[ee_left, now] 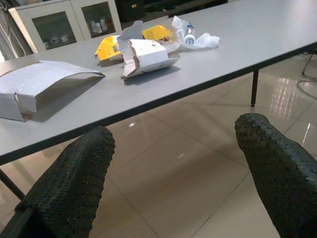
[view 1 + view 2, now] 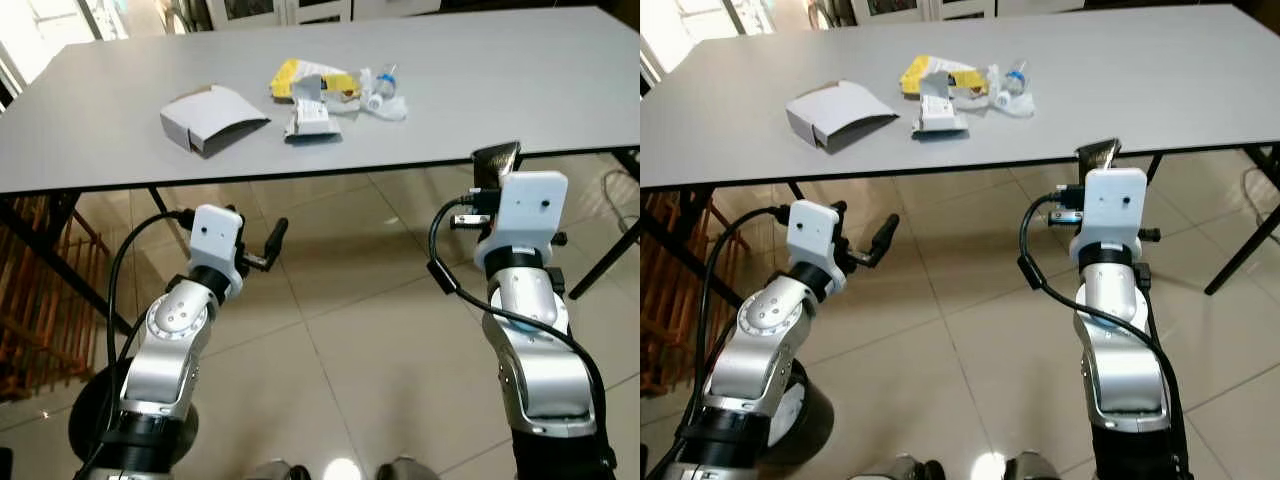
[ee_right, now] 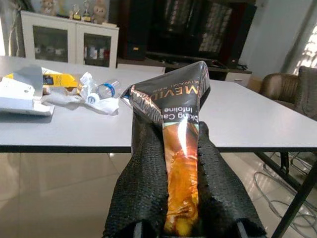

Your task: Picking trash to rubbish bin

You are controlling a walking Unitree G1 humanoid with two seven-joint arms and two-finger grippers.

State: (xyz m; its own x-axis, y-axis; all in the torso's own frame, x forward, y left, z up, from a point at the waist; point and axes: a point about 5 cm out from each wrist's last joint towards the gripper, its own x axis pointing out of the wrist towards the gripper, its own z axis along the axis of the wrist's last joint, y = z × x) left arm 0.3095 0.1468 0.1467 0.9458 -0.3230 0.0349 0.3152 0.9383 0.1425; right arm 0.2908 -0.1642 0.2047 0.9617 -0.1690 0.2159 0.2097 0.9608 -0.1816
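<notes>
**Right wrist view: snack wrapper pinched tight, rest of the trash up on the table**

Right wrist view gives me the clearest read: my right gripper (image 3: 181, 198) is clenched on a dark, glossy snack wrapper (image 3: 179, 148), the foil sticking up between the two black fingers (image 3: 143, 188). From the head camera that same wrapper (image 2: 497, 160) pokes up at about 2 o'clock from where I stand, just at the near edge of the grey table (image 2: 480, 90), held above the tiled floor (image 2: 340, 300).

My left gripper (image 1: 173, 173) is spread wide and holds nothing; I see both textured pads (image 1: 79, 168) well apart with floor between them. In the head view it sits low at 10 o'clock, below the table edge.

On the tabletop, at roughly 11 o'clock, lies an open grey cardboard box (image 2: 212, 120). Near 12 o'clock there's a cluster: a torn white carton (image 2: 310, 115), a yellow packet (image 2: 300, 75) just behind it, and a small crumpled plastic bottle (image 2: 383, 88) on a clear wrapper beside them. White cabinets with glass doors (image 1: 64, 25) stand beyond the far side.
</notes>
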